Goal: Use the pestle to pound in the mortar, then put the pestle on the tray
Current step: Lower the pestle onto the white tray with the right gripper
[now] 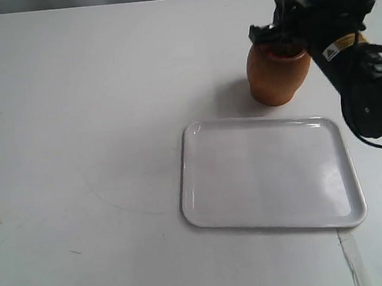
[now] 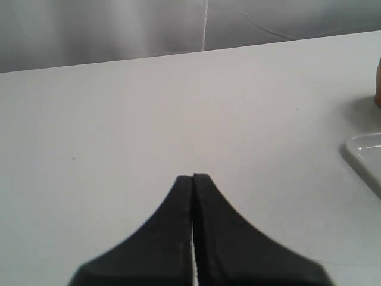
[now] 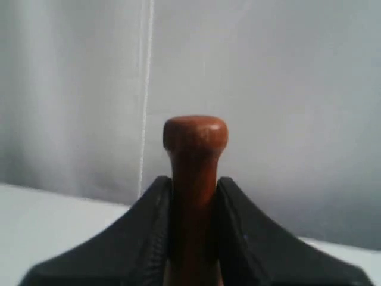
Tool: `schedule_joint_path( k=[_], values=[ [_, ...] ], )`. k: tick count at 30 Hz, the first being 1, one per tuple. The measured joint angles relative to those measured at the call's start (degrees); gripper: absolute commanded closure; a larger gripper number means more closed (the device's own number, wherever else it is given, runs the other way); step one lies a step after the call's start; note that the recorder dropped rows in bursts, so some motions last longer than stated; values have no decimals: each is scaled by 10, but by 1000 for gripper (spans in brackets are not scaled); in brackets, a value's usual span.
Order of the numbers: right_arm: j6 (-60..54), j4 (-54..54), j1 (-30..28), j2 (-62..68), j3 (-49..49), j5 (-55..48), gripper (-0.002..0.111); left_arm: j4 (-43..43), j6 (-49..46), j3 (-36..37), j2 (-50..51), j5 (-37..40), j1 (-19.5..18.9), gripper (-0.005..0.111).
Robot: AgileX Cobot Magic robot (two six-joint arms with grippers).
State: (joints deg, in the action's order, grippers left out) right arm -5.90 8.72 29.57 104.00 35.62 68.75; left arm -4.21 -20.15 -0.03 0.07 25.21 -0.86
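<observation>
The light brown mortar [image 1: 278, 74] stands upright on the white table, just behind the flat white tray [image 1: 270, 173]. My right gripper [image 1: 286, 25] hovers right over the mortar's mouth, so most of the rim is hidden. In the right wrist view this gripper [image 3: 195, 185] is shut on the narrow handle of the reddish-brown pestle [image 3: 195, 143], whose knob sticks out past the fingertips. The pestle's thick end is out of sight. My left gripper [image 2: 193, 177] is shut with nothing in it, well above bare table, and it does not show in the exterior view.
The table's far edge meets a grey curtain backdrop. In the left wrist view a corner of the tray [image 2: 364, 152] and a sliver of the mortar [image 2: 378, 83] show at the picture's edge. A strip of tape [image 1: 354, 256] lies near the front right.
</observation>
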Motion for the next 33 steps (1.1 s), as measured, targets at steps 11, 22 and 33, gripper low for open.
schedule_joint_path(
  k=[11, 22, 33],
  values=[
    [68, -278, -2, -274, 0, -297, 108, 0, 0, 0, 0, 0, 0, 107],
    [361, -565, 44, -296, -1, -567, 108, 0, 0, 0, 0, 0, 0, 107],
    [563, -724, 115, -200, -5, -632, 108, 0, 0, 0, 0, 0, 0, 107]
  ],
)
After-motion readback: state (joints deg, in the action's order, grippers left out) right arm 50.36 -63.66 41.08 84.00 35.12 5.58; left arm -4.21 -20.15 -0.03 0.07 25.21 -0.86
